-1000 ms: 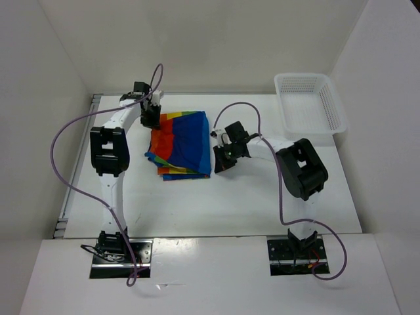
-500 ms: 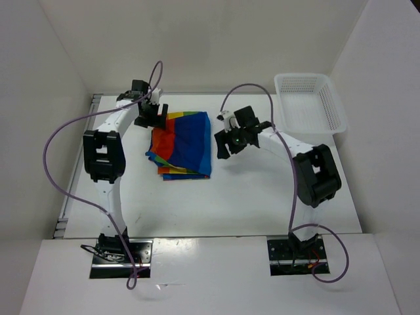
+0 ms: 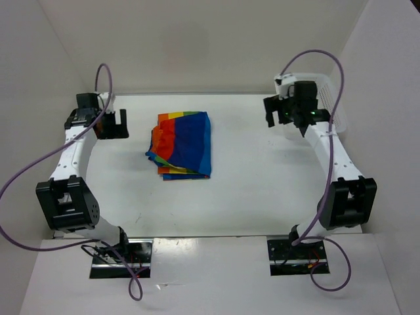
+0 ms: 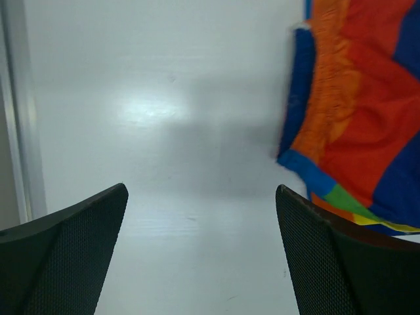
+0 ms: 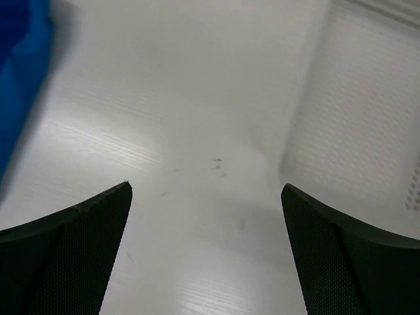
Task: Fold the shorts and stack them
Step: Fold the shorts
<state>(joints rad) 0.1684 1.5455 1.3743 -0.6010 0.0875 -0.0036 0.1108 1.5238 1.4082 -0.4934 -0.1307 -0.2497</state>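
- You have the shorts (image 3: 182,146) lying folded into a compact bundle on the table (image 3: 249,190), towards the far edge and a little left of the middle. The broad blue panel faces up, with red, orange, yellow and green stripes showing along the bundle's left and near sides.
- Your left gripper (image 3: 113,123) sits near the far-left corner, well apart from the shorts. Its jaws are spread wide and nothing is between them.
- In the left wrist view, bare tabletop shows between the two dark fingers (image 4: 65,256). The shorts fill the upper right of that view, showing orange, red and blue cloth, clear of the fingers.
- Your right gripper (image 3: 285,113) is near the far-right corner, just beside the white lattice basket (image 3: 339,118). Its jaws are also spread wide and hold nothing.
- In the right wrist view, the basket's wall is at the upper right, and a blurred blue edge of the shorts is at the upper left. Only bare table lies between the fingers.
- Neither gripper touches the cloth.
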